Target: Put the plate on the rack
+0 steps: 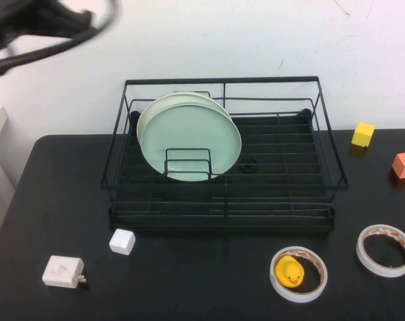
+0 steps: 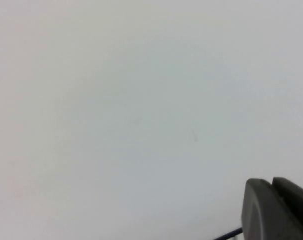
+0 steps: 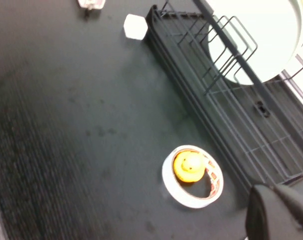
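1. At the far left of the black table (image 1: 189,281) lie a white charger (image 1: 62,272) and, nearer the rack, a small white cube (image 1: 122,241).
2. Up in the top left corner of the high view the left arm is a dark blur above the scene; the left end effector (image 2: 276,212) shows only as a grey corner against a pale wall in its wrist view — its fingers are shut on nothing.
3. Inside the rack (image 1: 222,221), in its left half, the plate (image 1: 191,142) stands tilted on edge, behind the small wire divider (image 1: 188,164), with a cream plate (image 1: 172,100) just behind it.
4. Right of centre, in front of the rack, a yellow rubber duck (image 1: 291,271) sits inside a tape roll (image 1: 299,274).
5. Further right lie a second tape roll (image 1: 385,250), a yellow block (image 1: 363,134) and an orange block (image 1: 404,164).
6. The right end effector (image 3: 281,215) is above the table near the duck — only a dark corner shows, but it is shut and empty.
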Robot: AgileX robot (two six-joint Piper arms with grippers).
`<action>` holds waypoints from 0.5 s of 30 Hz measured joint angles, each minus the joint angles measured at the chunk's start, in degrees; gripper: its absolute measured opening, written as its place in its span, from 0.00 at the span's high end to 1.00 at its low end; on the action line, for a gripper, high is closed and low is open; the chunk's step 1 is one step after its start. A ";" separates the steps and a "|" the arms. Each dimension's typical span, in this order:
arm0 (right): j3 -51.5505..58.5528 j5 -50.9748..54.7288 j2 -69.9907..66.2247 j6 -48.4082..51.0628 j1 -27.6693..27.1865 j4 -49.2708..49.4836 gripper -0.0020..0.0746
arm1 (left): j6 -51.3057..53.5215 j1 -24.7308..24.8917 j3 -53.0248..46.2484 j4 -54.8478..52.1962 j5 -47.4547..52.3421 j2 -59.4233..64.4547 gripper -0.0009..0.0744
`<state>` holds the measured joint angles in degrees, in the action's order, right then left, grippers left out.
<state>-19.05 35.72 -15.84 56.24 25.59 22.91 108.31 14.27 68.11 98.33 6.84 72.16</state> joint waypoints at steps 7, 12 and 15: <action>0.00 -2.37 0.00 -0.35 0.00 0.24 0.97 | -9.71 0.00 -13.68 0.32 0.18 -17.48 0.99; 0.00 -3.29 0.00 -1.32 0.00 0.34 0.97 | -13.57 0.00 -24.81 0.32 2.25 -27.36 0.99; 0.00 -3.45 0.00 -1.54 0.00 0.34 0.97 | -15.35 0.00 -31.67 0.32 6.01 -32.66 0.99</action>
<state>-19.05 32.27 -15.84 54.70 25.59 23.25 92.96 14.27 36.45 98.65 12.85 39.50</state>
